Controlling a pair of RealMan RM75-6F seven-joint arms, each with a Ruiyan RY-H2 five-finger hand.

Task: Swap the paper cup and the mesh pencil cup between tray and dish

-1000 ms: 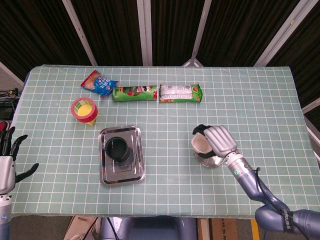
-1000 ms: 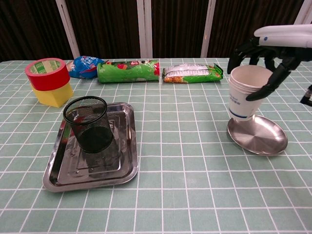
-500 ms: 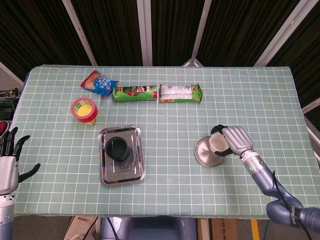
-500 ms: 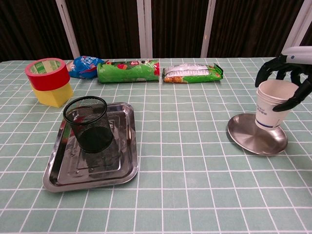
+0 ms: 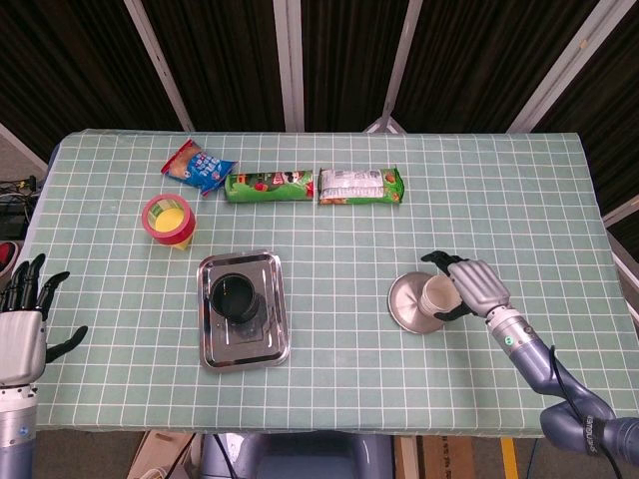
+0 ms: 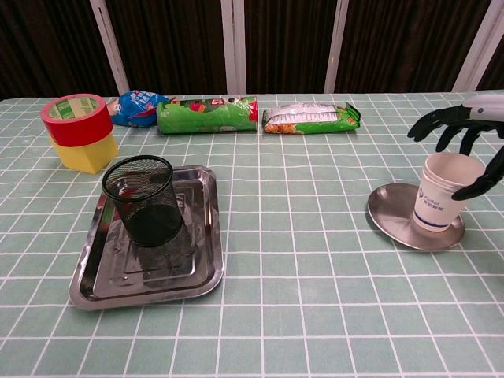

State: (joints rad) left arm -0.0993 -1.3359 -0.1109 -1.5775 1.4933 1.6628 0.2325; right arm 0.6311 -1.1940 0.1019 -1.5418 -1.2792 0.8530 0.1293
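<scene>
Paper cup (image 6: pixel 441 198): set upright on the right part of the dish, toward the right edge of the surface; white with a blue band near the base.
Dish (image 6: pixel 394 220): round, polished metal, laid flat on the surface toward the front right corner.
Right hand (image 5: pixel 477 286): placed over and around the paper cup; the fingers (image 6: pixel 429 124) are opened away from the rim, and contact with the cup cannot be told from either view.
Mesh pencil cup (image 6: pixel 144 199): black wire mesh, stood upright inside the tray, in its rear half.
Tray (image 6: pixel 206 272): rectangular, polished metal, laid left of centre, toward the front edge of the surface.
Left hand (image 5: pixel 24 324): held off the left edge of the surface, near the front left corner; fingers spread apart, nothing held.
Tape roll (image 6: pixel 75 117): red, stacked on a yellow block (image 6: pixel 87 153) near the left edge.
Snack bag (image 6: pixel 135 106): blue and red, laid along the rear part of the surface, left of the green can.
Green can (image 6: pixel 206 114): laid on its side, between the snack bag and the cracker pack.
Cracker pack (image 6: pixel 311 117): green and silver, laid flat, just right of the green can.
Surface (image 6: pixel 315 315): covered with a green cloth bearing a white grid.
</scene>
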